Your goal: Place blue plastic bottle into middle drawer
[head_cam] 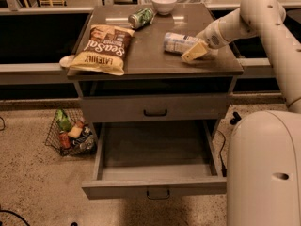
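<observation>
Nearest, the middle drawer (pixel 188 186) stands pulled out below the table, its tray bare; one open drawer, so the target is ready. Above it sits one shut drawer front (pixel 188 109); to its left, on the floor, one wire basket (pixel 52 140) of packets. On the table (pixel 150 60) lie one chip bag (pixel 104 48) at the left, and one blue plastic bottle (pixel 178 42) on its side right of centre; the one gripper (pixel 195 53) is at the bottle's right end, touching or just beside it; whether it is clamped on the bottle or apart from it I cannot tell. Farther back lie one green can (pixel 141 18) and one white bowl (pixel 163 3).

The risks, as I judge them: the bottle is round and lying down, so a push instead of a grasp would likely roll it toward the can or the table edge; a hold taken so near one end may let it swing or slip out on the lift; the way down passes the table's front lip, where a knock could drop the bottle onto the floor short of the drawer.
</observation>
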